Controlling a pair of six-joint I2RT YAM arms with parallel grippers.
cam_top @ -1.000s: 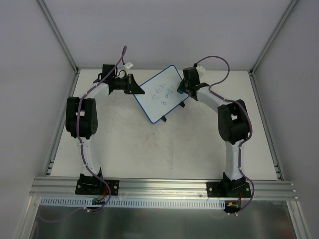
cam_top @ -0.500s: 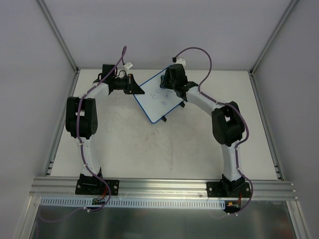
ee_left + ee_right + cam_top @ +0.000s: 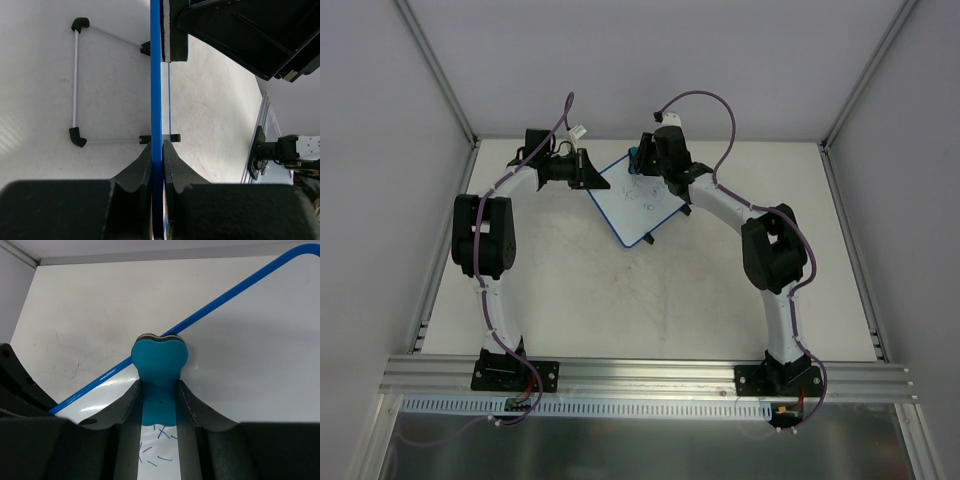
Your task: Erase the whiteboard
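The pale, scuffed surface (image 3: 620, 300) carries everything, with the two arms rising from its near edge and bending inward toward the far middle. There the whiteboard (image 3: 632, 218) sits between them, turned diagonally in the top view, its white face showing to the overhead camera and its thin blue rim running round it. The left gripper (image 3: 594, 181) meets the board's left corner. In the left wrist view that gripper (image 3: 156, 150) has its two fingers pressed together on the blue rim of the whiteboard (image 3: 156, 75), which is seen edge-on as a straight blue line with no gap on either side. The right gripper (image 3: 642, 160) hangs over the board's far edge. From its own wrist camera the right gripper (image 3: 159, 385) is narrowed onto a small teal bone-shaped eraser (image 3: 160, 357), clamped by its waist, with the rounded end sticking out past the fingertips and lying on the whiteboard (image 3: 260, 355) right at the blue rim. A speck of the eraser (image 3: 634, 154) also shows in the top view. Thin wire legs (image 3: 75, 80) with black clip feet (image 3: 79, 24) rest on the surface beside the board. A few short blue handwritten marks (image 3: 159, 445) remain on the white face between the right gripper's fingers, and they show faintly as marks (image 3: 645, 193) from above.
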